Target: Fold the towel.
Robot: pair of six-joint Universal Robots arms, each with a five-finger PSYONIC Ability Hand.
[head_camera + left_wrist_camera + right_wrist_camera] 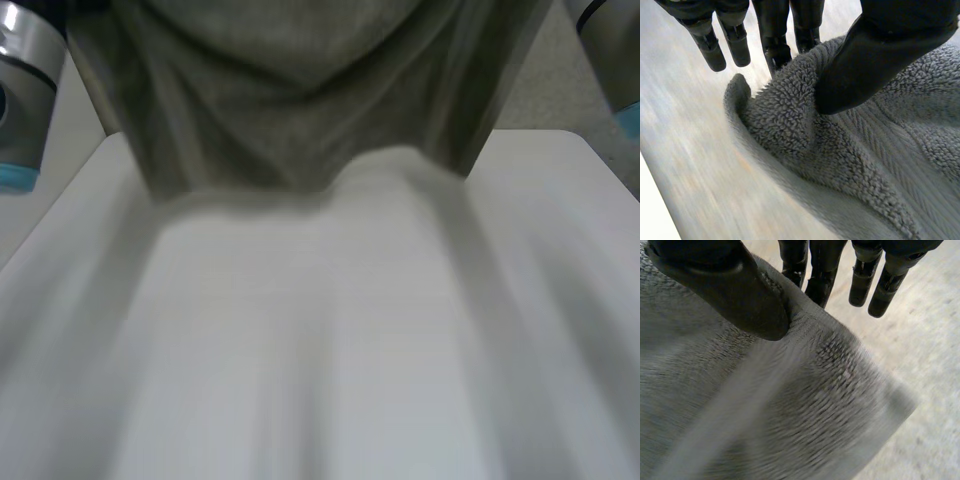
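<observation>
A grey terry towel (pixel 300 100) hangs lifted in front of the head camera, sagging in the middle, its lower edge above the white table (pixel 330 340). In the left wrist view my left hand (pixel 875 60) pinches a corner of the towel (pixel 850 165) between thumb and fingers (pixel 775 45). In the right wrist view my right hand (pixel 730 290) pinches the towel (pixel 765 410) at its other corner, thumb on top and fingers (pixel 815 275) behind the cloth. Both arms (pixel 25 100) rise at the sides of the towel.
The white table spreads below the hanging towel. Its far corners show at both sides of the cloth, with a grey surface (pixel 545 90) beyond the right one.
</observation>
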